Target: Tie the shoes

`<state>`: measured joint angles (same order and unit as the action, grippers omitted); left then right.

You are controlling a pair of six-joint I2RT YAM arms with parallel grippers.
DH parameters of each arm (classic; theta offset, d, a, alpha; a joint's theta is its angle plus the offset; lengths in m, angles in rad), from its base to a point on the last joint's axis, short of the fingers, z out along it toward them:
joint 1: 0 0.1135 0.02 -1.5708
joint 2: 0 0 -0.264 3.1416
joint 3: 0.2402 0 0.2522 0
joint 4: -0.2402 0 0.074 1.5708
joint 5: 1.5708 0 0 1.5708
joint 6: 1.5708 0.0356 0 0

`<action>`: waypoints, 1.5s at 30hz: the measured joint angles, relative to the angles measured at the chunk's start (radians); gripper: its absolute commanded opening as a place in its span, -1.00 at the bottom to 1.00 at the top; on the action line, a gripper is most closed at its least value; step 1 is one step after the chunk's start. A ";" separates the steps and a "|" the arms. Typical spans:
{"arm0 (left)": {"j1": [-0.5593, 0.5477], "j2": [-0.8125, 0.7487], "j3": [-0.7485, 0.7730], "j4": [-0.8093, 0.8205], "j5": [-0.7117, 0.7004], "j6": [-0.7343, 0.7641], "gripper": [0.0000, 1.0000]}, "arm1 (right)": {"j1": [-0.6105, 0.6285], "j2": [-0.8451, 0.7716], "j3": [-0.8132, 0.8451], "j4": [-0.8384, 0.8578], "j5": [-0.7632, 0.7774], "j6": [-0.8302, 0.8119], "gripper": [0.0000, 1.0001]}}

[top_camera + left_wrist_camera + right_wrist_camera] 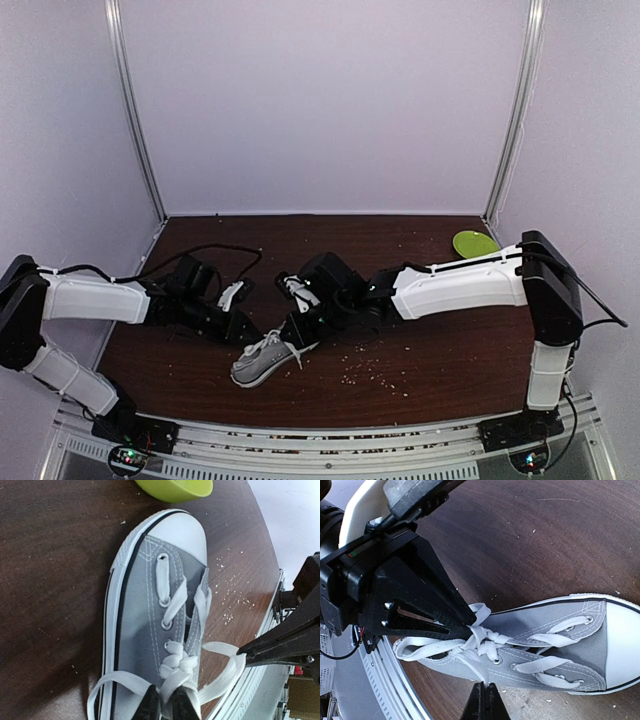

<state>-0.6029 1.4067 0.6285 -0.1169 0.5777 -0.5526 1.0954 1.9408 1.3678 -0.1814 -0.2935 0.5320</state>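
Note:
The shoe is a grey canvas sneaker with white laces, lying on the dark wooden table between the two arms. In the left wrist view its white toe cap points away, and my left gripper is shut on a white lace strand just below the knot. My right gripper is shut on another lace strand that runs up to the knot. Seen from the left wrist, the right gripper's tip pinches a lace loop beside the shoe. From the right wrist, the left gripper's black fingers meet the knot.
A green bowl stands at the back right of the table, also seen beyond the toe as the bowl. Pale crumbs lie scattered on the table near the shoe. The metal front rail runs along the near edge.

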 measured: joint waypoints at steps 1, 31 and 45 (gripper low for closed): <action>0.000 0.002 0.000 0.004 0.003 -0.003 -0.90 | 0.000 0.000 0.000 0.000 0.000 0.000 -1.00; 0.000 -0.113 -0.100 0.119 -0.017 -0.019 -1.00 | 0.033 0.089 0.108 0.015 0.008 0.019 -1.00; 0.000 -0.148 -0.122 0.151 -0.017 -0.024 -1.00 | 0.044 0.153 0.154 -0.025 0.041 0.022 -1.00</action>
<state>-0.6029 1.2591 0.5060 0.0345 0.5610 -0.5762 1.1393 2.0937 1.5219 -0.2066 -0.2527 0.5537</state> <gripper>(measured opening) 0.008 0.007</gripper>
